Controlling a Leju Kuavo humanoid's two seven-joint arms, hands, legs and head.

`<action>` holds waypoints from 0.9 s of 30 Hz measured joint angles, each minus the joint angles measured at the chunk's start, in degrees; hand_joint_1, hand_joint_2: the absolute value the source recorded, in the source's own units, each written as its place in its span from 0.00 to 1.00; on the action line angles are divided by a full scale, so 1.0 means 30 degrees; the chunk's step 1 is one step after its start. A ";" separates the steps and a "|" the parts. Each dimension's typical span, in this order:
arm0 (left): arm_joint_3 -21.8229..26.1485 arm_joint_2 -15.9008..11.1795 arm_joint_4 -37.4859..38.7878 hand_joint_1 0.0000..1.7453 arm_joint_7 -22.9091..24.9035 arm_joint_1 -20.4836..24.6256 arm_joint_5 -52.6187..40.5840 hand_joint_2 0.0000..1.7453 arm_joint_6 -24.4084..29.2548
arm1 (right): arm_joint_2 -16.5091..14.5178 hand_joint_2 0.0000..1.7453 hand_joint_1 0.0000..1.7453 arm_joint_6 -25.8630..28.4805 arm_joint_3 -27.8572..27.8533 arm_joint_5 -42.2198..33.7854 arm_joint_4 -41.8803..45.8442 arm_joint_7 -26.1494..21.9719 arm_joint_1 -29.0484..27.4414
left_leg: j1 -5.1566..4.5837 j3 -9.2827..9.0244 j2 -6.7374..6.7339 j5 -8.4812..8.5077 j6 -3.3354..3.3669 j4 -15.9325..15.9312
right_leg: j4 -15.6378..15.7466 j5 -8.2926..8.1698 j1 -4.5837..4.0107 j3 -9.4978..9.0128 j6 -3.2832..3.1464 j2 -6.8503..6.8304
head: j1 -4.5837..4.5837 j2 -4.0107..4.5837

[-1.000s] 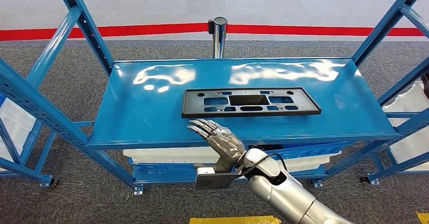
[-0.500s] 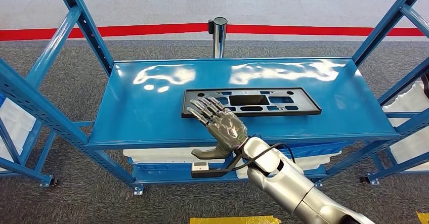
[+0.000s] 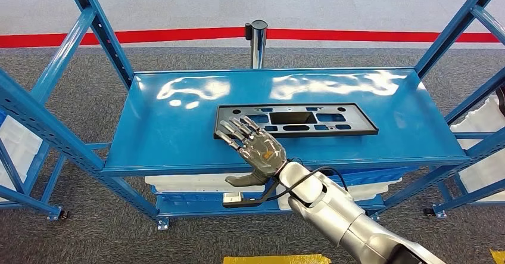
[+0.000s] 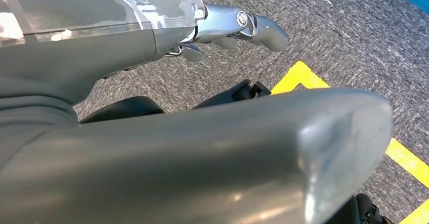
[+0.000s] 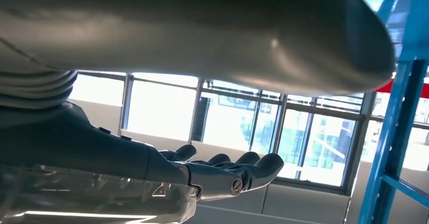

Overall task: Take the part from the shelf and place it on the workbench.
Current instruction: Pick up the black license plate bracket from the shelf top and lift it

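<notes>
A flat black rectangular part point(image 3: 309, 120) with several cut-out holes lies on the blue shelf point(image 3: 167, 139) near its middle. My right hand point(image 3: 253, 145) hovers over the part's left end, fingers straight and spread, thumb out to the side, holding nothing. The right wrist view shows the same hand point(image 5: 222, 176) stretched flat, with a blue upright point(image 5: 394, 138) beside it. In the left wrist view my left hand point(image 4: 238, 29) hangs over grey carpet with its fingers extended and nothing in it.
Blue uprights point(image 3: 98, 28) frame the shelf on both sides. A chrome post point(image 3: 257, 40) and a red barrier belt point(image 3: 178, 36) lie behind it. White bins point(image 3: 196, 183) sit on the lower level. Yellow floor tape point(image 4: 308, 77) marks the carpet.
My right hand has moved forward from the shelf's front edge, so its fingers now overlap the part's left end. The part has not moved.
</notes>
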State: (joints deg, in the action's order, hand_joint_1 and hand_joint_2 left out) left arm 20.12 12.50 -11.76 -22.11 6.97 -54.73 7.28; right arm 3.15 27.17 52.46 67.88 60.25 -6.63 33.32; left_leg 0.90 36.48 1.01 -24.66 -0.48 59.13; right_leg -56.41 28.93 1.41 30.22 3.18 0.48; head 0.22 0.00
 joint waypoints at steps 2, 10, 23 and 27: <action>-0.0027 0.0000 0.0000 0.00 0.0025 0.0009 -0.0027 0.00 -0.0004 | -0.0155 0.00 0.00 0.0051 0.0073 0.0452 -0.0546 0.0415 0.0390 | 0.0000 0.0000 0.0000 0.0000 0.0000 0.0000 | 0.0000 0.0000 0.0000 0.0001 0.0000 0.0000 | -0.0004 0.0000; -0.0155 0.0000 0.0000 0.00 0.0118 0.0014 -0.0131 0.00 -0.0046 | -0.0475 0.00 0.00 0.0419 -0.0080 0.1330 -0.3783 0.1133 0.2211 | -0.0002 -0.0001 0.0004 0.0002 0.0001 0.0004 | 0.0000 -0.0006 0.0001 0.0000 0.0002 -0.0001 | 0.0005 0.0000; -0.0171 0.0000 0.0000 0.00 0.0002 -0.0003 0.0261 0.00 0.0027 | 0.0589 0.75 0.00 0.0845 -0.0756 0.1485 -0.7300 0.1379 0.2858 | -0.0005 -0.0001 0.0002 0.0001 0.0001 0.0006 | 0.0001 -0.0006 0.0003 0.0008 0.0002 -0.0001 | 0.0004 0.0000; -0.0164 0.0000 0.0000 0.00 -0.0029 -0.0018 0.0339 0.00 0.0087 | 0.1276 1.00 0.00 0.1113 -0.1130 0.1392 -0.8091 0.1328 0.2606 | -0.0008 -0.0001 0.0005 0.0001 0.0001 0.0008 | 0.0002 -0.0008 0.0004 0.0007 0.0004 -0.0002 | 0.0005 0.0000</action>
State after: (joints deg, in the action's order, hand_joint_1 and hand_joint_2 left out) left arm 19.63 12.50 -11.76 -22.20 6.91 -53.71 7.54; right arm 6.98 30.51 49.07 72.06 35.97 -2.65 41.13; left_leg 0.87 36.47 1.03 -24.66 -0.48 59.15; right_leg -56.40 28.91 1.42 30.24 3.19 0.48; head 0.24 0.00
